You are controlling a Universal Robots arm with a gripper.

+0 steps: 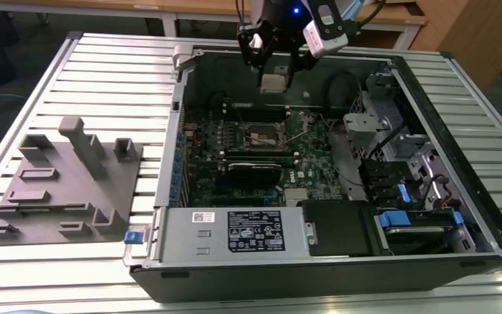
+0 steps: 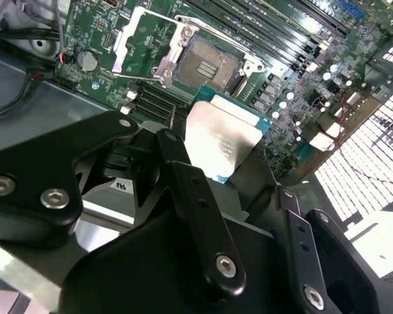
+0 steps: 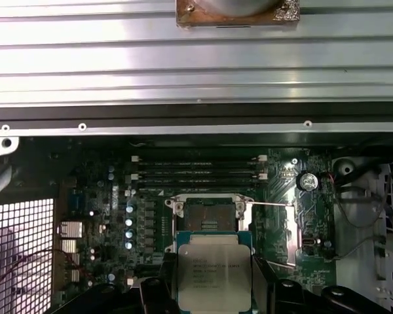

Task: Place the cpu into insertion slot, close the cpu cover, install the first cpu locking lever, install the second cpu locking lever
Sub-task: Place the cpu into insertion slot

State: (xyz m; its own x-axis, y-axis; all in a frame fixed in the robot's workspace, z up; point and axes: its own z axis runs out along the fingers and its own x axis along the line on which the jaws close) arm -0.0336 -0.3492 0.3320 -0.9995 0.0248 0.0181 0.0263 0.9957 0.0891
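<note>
Pinching the small, flat, square, silver-topped cpu [image 2: 223,140] by its edges, the black-fingered gripper [image 1: 276,73] hangs above the open black computer case [image 1: 486,216], with the chip clear of the green motherboard [image 1: 316,173]. Near it, the square, dark, silver-rimmed insertion slot [image 2: 206,69] lies bare, and the thin silver-framed cpu cover [image 2: 128,39] is swung open beside it. I judge nothing seated yet: placing, closing and both levers are left.

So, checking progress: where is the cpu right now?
In the exterior view's upper middle, the cpu is held in the gripper above the open computer case, not yet in the insertion slot.
</note>
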